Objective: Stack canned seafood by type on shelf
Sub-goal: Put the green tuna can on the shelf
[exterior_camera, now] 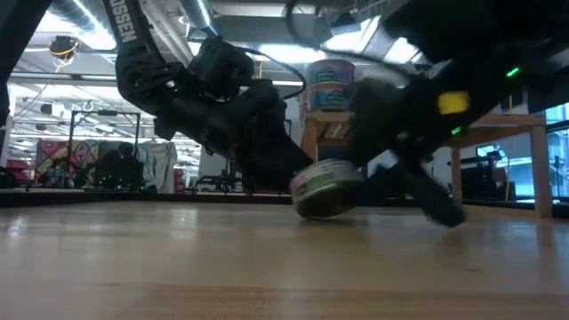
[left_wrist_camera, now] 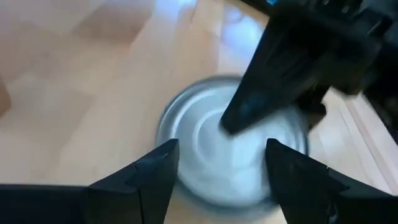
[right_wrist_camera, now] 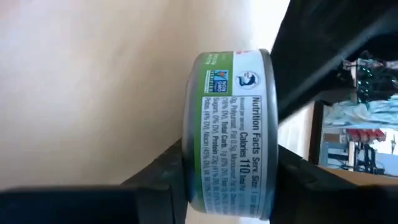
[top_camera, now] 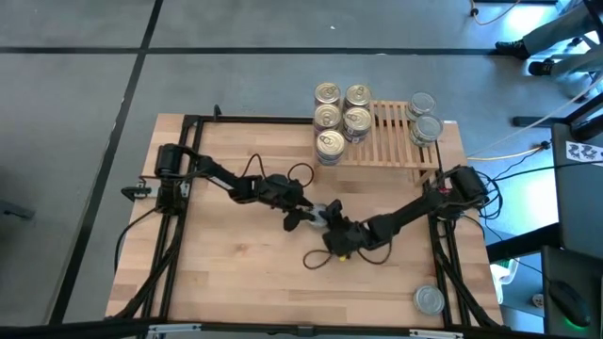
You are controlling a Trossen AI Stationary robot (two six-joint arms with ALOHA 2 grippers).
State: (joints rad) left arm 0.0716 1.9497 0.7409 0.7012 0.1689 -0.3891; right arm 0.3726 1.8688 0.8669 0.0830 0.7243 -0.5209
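A flat tin (top_camera: pixel 323 211) with a silver-grey top and a green label sits mid-table between both grippers; the low view shows the tin (exterior_camera: pixel 327 188) tilted. My right gripper (top_camera: pixel 334 226) is shut on it. My left gripper (left_wrist_camera: pixel 221 168) is open, its fingers standing on either side of the tin's silver top (left_wrist_camera: pixel 205 155); whether they touch it I cannot tell. The slatted shelf (top_camera: pixel 391 134) stands at the far edge. Gold-topped tins (top_camera: pixel 341 118) crowd its left end, and two silver-topped tins (top_camera: pixel 424 117) sit at its right end. My right gripper pinches the tin (right_wrist_camera: pixel 230 130) between its two fingers across the flat faces. One finger (left_wrist_camera: pixel 267 81) lies over the silver top, the other (right_wrist_camera: pixel 158 171) on the opposite face. It comes in from the table's right, slanting down. The tin is tilted, its lower edge (exterior_camera: pixel 313 213) at or just above the table.
One more silver-topped tin (top_camera: pixel 430 299) stands near the table's near right corner. Bare shelf slats lie between the two groups of tins. Black frame rails (top_camera: pixel 179 235) run along the table's left and right sides. Cables loop on the wood near the grippers.
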